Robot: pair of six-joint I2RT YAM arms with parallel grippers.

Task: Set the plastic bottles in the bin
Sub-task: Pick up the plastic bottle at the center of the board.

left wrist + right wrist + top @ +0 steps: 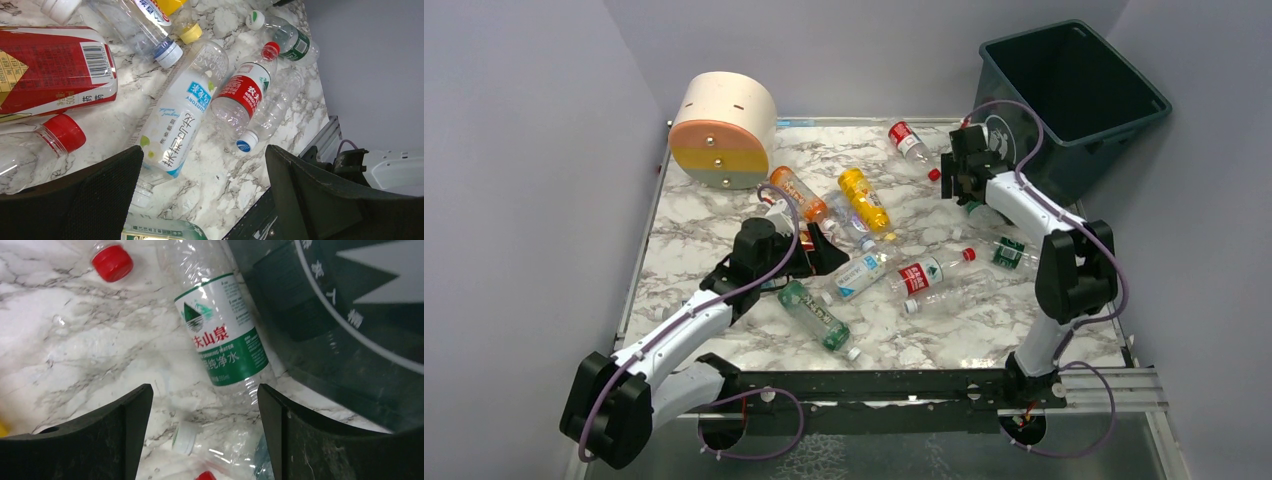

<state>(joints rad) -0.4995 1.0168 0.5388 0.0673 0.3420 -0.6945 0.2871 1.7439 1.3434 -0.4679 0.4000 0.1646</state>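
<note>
We see our left claw (202, 155) released, jaws wide, over a white-labelled bottle (175, 125) among plastic bottles (864, 198) strewn over the middle of the counter (689, 235). Our right claw (204, 390), also released, hangs over a green-labelled bottle (220, 335) lying just beside the bin (350, 340) at the far right corner.

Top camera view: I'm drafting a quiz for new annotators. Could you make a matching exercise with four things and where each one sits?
Things:
1. bin
2. cream drum
3. yellow bottle
4. green bottle

Places:
A. in the middle, beside the orange bottle
B. far right corner
C. nearest the front edge
D. far left corner

Pairs: 1-B; 2-D; 3-A; 4-C
</note>
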